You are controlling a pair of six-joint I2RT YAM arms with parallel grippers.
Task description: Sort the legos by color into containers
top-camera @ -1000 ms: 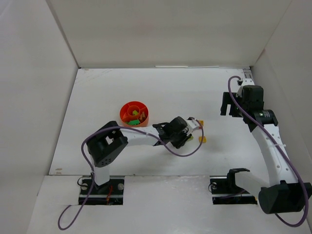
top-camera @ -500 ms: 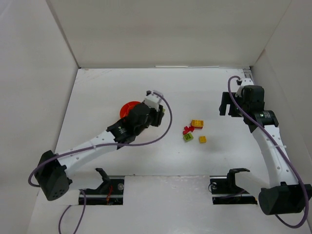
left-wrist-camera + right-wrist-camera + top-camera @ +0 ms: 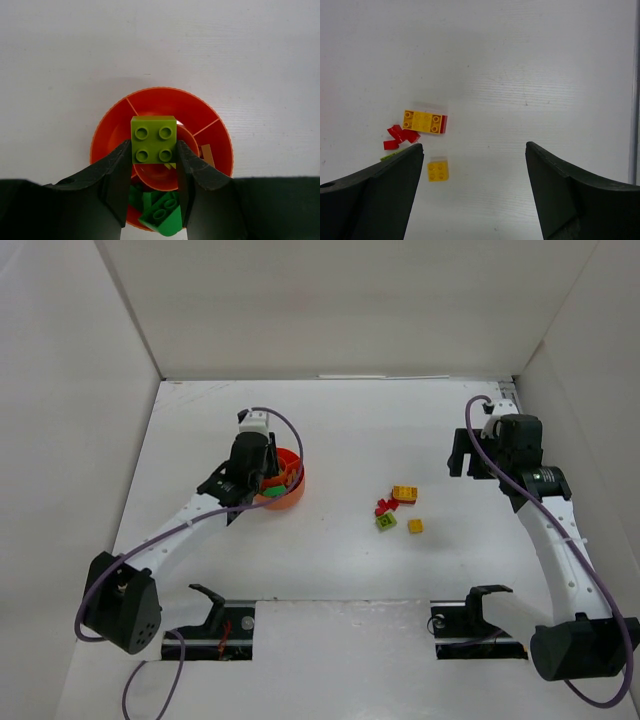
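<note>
The white tabletop (image 3: 400, 440) has white walls on three sides. The left arm (image 3: 170, 535) reaches forward and a little to the right from its base. The right arm (image 3: 560, 540) stands up along the right wall and bends inward at the top.

The round orange-red bowl (image 3: 292, 486) sits on the left half of the tabletop, partly covered by the left hand (image 3: 255, 465). In the left wrist view, thin walls divide the bowl (image 3: 165, 95) into compartments around a round middle part.

The left hand (image 3: 153, 150) is clamped on a lime brick (image 3: 153, 140) with four studs. One finger presses on each side of the brick, and it is held above the middle of the bowl. The right hand (image 3: 480, 455) hangs near the right wall. In its wrist view the right hand (image 3: 472, 150) has its fingers wide apart, with nothing between them.

In the compartment nearest to the left wrist camera lie green bricks (image 3: 160, 215). A brown-orange piece (image 3: 207, 155) leans in the compartment on the right.

The loose bricks lie together between the bowl and the right hand, well apart from both. They are a long yellow brick (image 3: 422, 121) on top of a red one, red pieces (image 3: 400, 136) just beside it, a second lime brick (image 3: 386, 522), and a small yellow brick (image 3: 438, 170).
</note>
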